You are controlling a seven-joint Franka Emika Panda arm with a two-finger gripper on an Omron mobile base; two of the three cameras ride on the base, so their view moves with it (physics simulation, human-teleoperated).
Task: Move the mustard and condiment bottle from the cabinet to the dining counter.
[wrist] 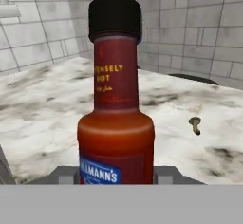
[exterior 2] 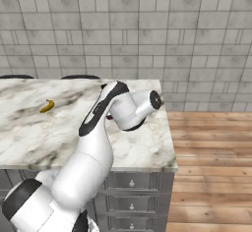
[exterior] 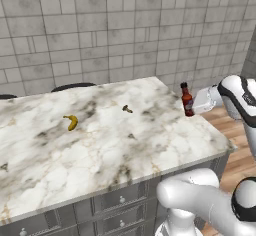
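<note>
Condiment bottle [exterior: 187, 100] is held upright in the air above the right edge of the dining counter [exterior: 100, 145], w/ the gripper [wrist: 116, 173] clamped on its lower body. Prob. glass: rigid, smooth, slippery, breakable, light-ish. Tall and narrow, so tips easily. Best hold is low on the wide body, not the neck. Banana [exterior: 71, 122] lies well apart.

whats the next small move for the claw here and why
Probably keep the claw closed and lower the bottle toward the counter. The sauce bottle is held upright near the right edge of the marble island, apparently still above it, and in the hand view it sits close between the fingers, so lowering it seems the next step.
</note>
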